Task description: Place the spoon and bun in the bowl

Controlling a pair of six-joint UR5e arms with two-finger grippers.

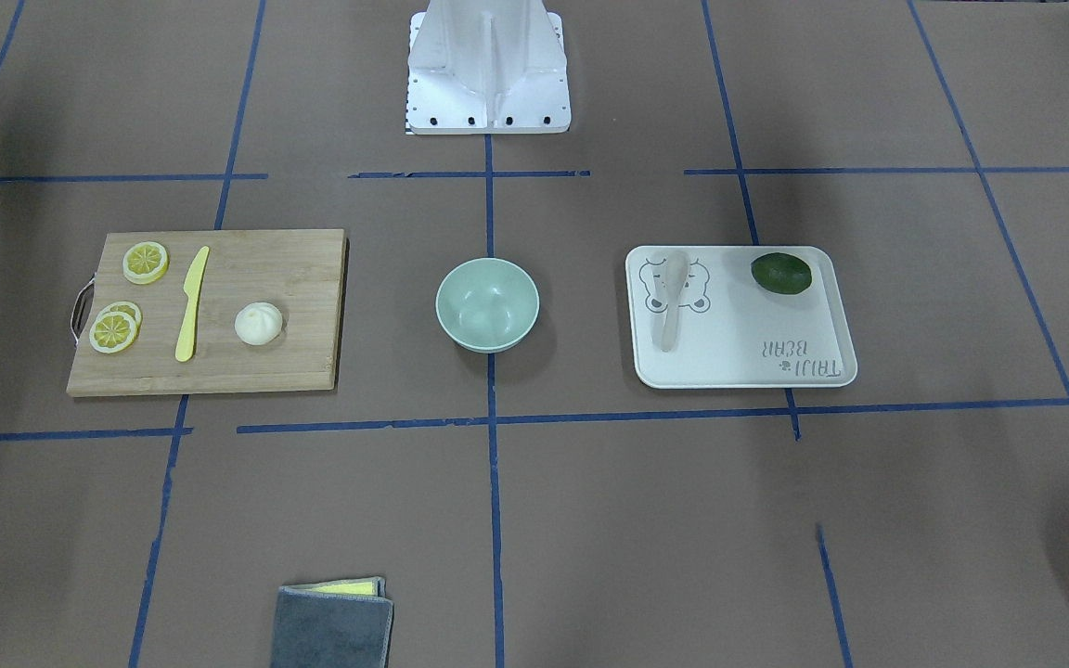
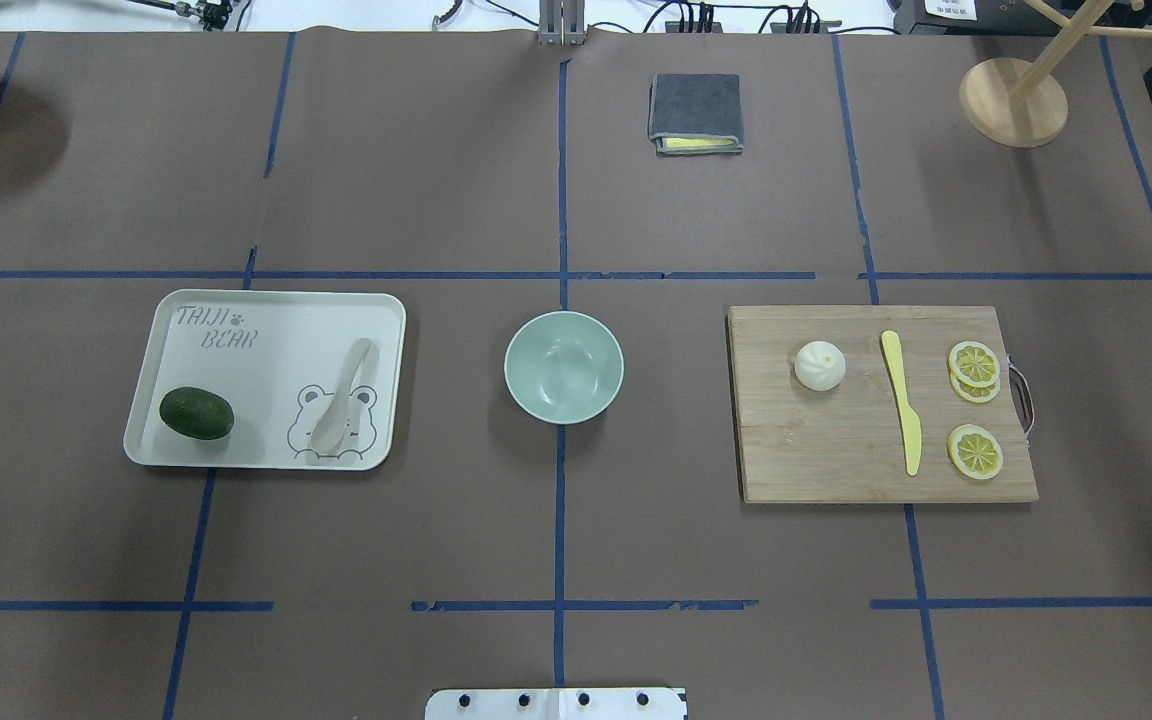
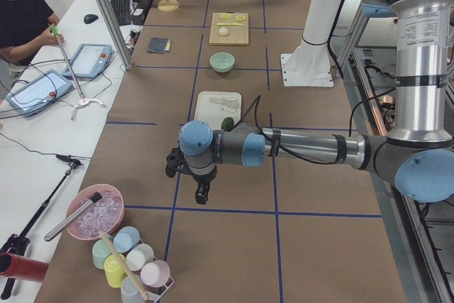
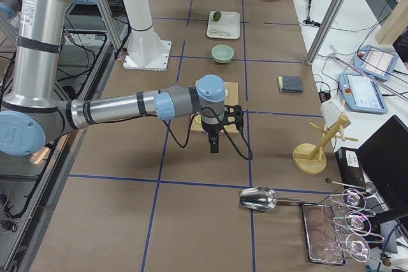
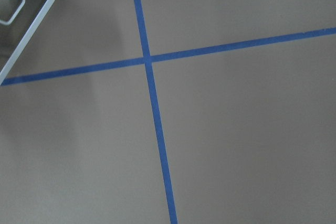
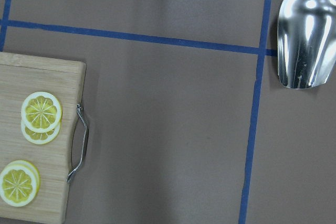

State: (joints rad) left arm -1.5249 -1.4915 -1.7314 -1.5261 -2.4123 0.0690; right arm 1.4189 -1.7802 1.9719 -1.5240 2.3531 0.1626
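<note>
Where spoon [image 2: 344, 395] lies, avocado [image 2: 196, 413] shares tray [image 2: 256, 375].

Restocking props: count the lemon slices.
4 lemon slices on the cutting board beside its handle: two overlapping pairs. More could hide underneath.

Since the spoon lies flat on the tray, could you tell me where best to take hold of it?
Probably by its handle, from straight above, pinching across the narrow width: the spoon lies flat on the tray, with the avocado well clear.
</note>
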